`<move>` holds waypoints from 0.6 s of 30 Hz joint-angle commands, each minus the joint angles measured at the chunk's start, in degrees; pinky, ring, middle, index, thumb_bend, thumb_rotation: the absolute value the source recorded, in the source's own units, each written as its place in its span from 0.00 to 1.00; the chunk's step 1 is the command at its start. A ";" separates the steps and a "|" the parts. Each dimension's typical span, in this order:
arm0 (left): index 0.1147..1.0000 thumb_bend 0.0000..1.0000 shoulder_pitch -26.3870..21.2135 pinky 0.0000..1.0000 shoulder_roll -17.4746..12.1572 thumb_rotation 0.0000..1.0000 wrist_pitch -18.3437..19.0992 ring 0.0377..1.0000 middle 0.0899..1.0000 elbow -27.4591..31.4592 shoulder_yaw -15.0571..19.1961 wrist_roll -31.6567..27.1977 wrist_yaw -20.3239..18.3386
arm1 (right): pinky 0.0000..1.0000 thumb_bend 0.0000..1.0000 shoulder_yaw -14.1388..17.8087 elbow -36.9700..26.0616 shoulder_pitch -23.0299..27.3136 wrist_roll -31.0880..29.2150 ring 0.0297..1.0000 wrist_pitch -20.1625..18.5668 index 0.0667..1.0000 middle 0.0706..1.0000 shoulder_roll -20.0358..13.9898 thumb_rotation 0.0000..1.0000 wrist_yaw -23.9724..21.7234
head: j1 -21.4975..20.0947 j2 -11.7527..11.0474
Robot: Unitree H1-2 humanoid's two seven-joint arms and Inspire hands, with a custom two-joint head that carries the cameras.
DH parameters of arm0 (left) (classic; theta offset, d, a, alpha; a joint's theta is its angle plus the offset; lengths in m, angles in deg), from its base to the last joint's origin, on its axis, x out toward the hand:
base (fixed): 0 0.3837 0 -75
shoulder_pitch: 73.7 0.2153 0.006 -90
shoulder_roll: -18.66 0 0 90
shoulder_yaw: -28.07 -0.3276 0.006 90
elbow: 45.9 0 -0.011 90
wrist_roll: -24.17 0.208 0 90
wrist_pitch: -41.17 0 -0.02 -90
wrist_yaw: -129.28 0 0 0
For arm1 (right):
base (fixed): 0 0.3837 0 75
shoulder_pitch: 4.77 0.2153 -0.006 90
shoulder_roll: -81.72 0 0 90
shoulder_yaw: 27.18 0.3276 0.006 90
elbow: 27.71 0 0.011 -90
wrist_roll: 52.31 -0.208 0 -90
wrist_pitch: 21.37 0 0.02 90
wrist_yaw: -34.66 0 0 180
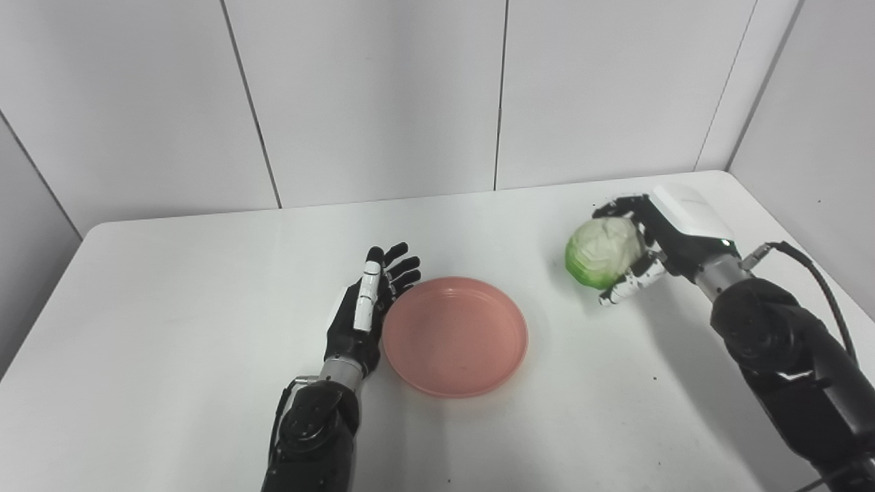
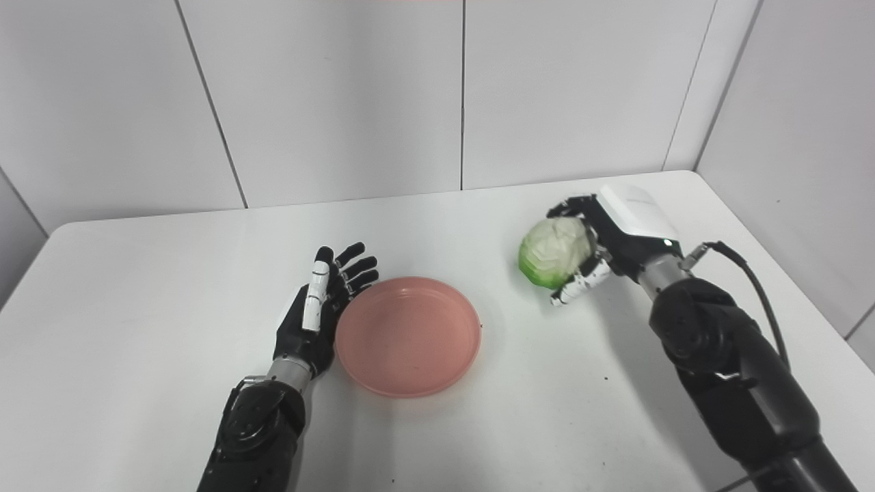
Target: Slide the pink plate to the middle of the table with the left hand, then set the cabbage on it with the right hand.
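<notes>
White worktop (image 1: 171, 328) with rounded far corners, set against pale panelled walls. A shallow pink plate (image 1: 454, 336), empty, lies flat near the middle, right side up. A few small dark specks mark the bare surface toward the right front.

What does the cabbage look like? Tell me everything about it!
The cabbage is a round, bumpy ball, pale creamy white on top and bright green along its lower left side. It looks whole, with crinkled leaf layers. The right hand holds it, black fingers curling over the top and a white-tipped one under it. It sits at the table's right side, right of the pink plate and not touching it. It may be lifted slightly; hard to tell.
</notes>
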 commanded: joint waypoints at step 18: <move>0.83 0.71 -1.31 0.83 -0.39 1.00 -1.99 0.83 0.83 0.00 -0.12 0.71 0.38 | 0.37 0.52 -7.76 -4.89 8.46 2.25 0.40 -0.24 0.48 0.45 12.85 0.00 -4.73 | 0.33 0.48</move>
